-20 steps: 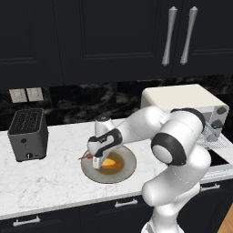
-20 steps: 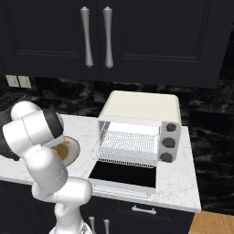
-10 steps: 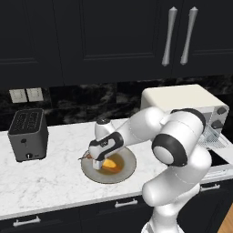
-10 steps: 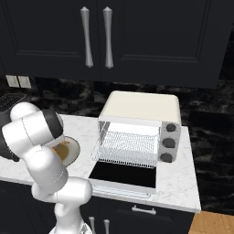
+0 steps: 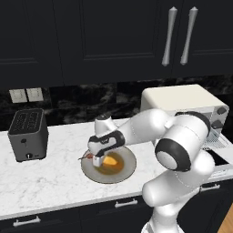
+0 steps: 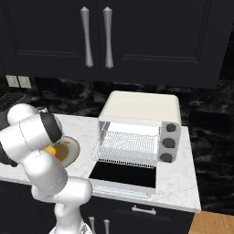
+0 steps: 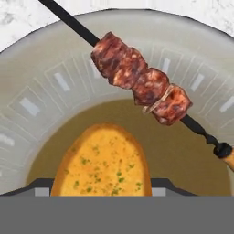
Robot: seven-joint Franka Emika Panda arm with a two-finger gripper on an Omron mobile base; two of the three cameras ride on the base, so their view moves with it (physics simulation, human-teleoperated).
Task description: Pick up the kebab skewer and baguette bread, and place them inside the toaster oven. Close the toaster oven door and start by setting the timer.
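The baguette bread [image 7: 104,167], golden with green flecks, is held just above the brown centre of a grey plate [image 7: 41,96]. My gripper [image 7: 105,186] is down over it, one dark fingertip [image 7: 42,185] against each side of the bread, so the jaws are shut on it. The kebab skewer [image 7: 139,82] rests aslant on the plate just beyond the bread. From the left base, the gripper [image 5: 97,159] is over the plate's left side beside the bread [image 5: 109,160]. The cream toaster oven [image 6: 139,130] stands to the right, its door [image 6: 123,176] folded down flat.
A dark grey slot toaster [image 5: 29,134] stands at the counter's left. The oven's wire rack [image 6: 129,146] is bare. Black cabinets with silver handles [image 6: 96,36] hang above. White marble counter [image 5: 50,179] lies in front of the plate.
The hand has stayed low over the plate, and its jaws meet the sides of the baguette bread.
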